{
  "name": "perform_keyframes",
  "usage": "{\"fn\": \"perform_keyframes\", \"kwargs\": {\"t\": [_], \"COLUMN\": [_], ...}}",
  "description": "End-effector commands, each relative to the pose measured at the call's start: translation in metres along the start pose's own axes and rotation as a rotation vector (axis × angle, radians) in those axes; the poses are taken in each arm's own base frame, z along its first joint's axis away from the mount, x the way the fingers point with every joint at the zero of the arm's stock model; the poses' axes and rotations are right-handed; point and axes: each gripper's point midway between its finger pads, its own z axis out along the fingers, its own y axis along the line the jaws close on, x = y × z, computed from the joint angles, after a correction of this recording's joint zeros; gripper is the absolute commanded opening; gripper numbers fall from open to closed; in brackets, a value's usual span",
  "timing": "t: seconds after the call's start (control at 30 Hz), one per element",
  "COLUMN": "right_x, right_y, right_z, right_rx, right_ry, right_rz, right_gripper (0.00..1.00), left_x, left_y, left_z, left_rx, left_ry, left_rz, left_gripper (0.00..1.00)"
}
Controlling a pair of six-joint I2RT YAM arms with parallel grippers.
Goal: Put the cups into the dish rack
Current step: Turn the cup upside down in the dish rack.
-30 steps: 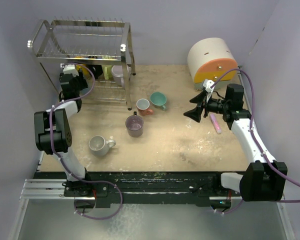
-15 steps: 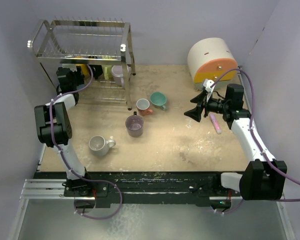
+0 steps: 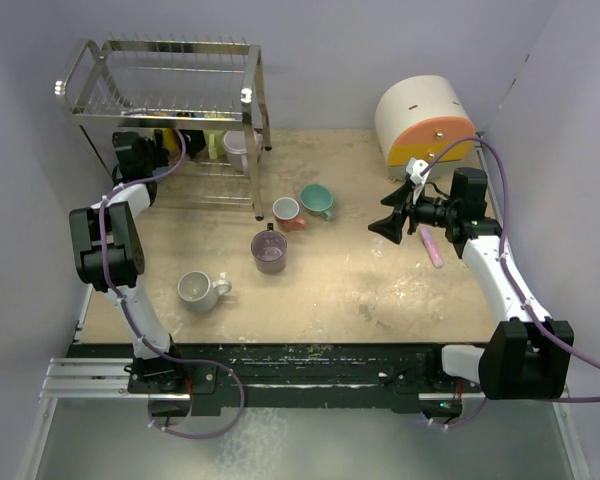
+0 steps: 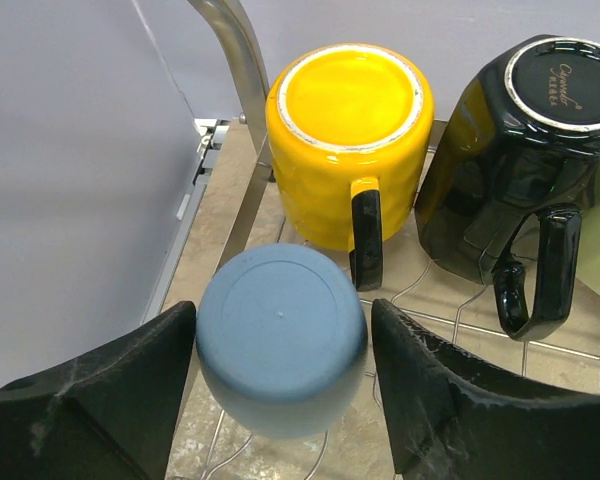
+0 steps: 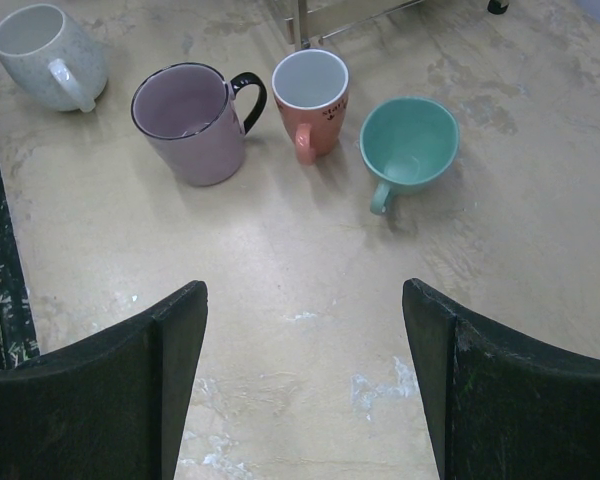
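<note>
The left fingers [image 4: 130, 390] are open on either side of an upturned blue mug [image 4: 280, 335]. It is at the lower tier of the dish rack [image 3: 158, 82], just in front of a yellow mug [image 4: 348, 130] and a black mug [image 4: 520, 150], both also base-up. The right fingers [image 5: 110, 390] stand wide apart, holding nothing, above the desk [image 5: 310, 290], where a pale speckled mug [image 5: 45, 50], a lavender mug [image 5: 190, 125], a salmon mug [image 5: 310, 95] and a teal mug [image 5: 410, 140] lie outside the rack.
</note>
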Motion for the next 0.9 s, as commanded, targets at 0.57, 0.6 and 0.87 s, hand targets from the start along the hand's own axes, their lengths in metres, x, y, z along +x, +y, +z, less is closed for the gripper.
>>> {"fn": "perform_keyframes", "kwargs": {"t": [0.57,0.6,0.87], "right_x": [-0.012,-0.012,-0.014], "right_y": [0.0,0.0,0.001], "right_z": [-0.004,-0.004,-0.005], "right_rx": [0.004,0.002,0.005], "right_ry": [-0.023,-0.025,-0.027], "right_rz": [-0.052,-0.053,-0.058], "right_gripper": [0.8,0.8,0.81], "left_x": [-0.026,-0.023,-0.013], "left_y": [0.01,0.008,0.0], "left_z": [-0.034,-0.036,-0.056], "left_rx": [-0.018,-0.01,0.03], "left_ry": [-0.065,-0.062,-0.064], "left_rz": [-0.057,-0.059,-0.066], "left_gripper": [0.99,0.99,0.99]}}
